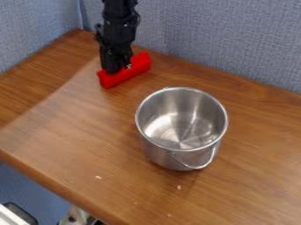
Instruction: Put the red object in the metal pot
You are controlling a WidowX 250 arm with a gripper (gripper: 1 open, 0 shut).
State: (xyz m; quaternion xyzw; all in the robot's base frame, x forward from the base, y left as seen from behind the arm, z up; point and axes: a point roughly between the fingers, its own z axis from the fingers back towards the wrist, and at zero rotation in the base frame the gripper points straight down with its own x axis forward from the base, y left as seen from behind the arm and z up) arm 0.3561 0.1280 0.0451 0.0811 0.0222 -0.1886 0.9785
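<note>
The red object [129, 72] is a bright red bar lying low at the back left of the wooden table, angled toward the wall. My black gripper [113, 67] points straight down onto its left half. The fingers look shut on the bar and hide part of it. The metal pot [181, 125] stands upright and empty to the front right of the bar, a short gap away. Its thin wire handle hangs down its front side.
The wooden table [59, 105] ends in edges at the left and front. A blue-grey wall [223, 35] rises close behind the gripper and bar. Bare wood lies left and in front of the pot.
</note>
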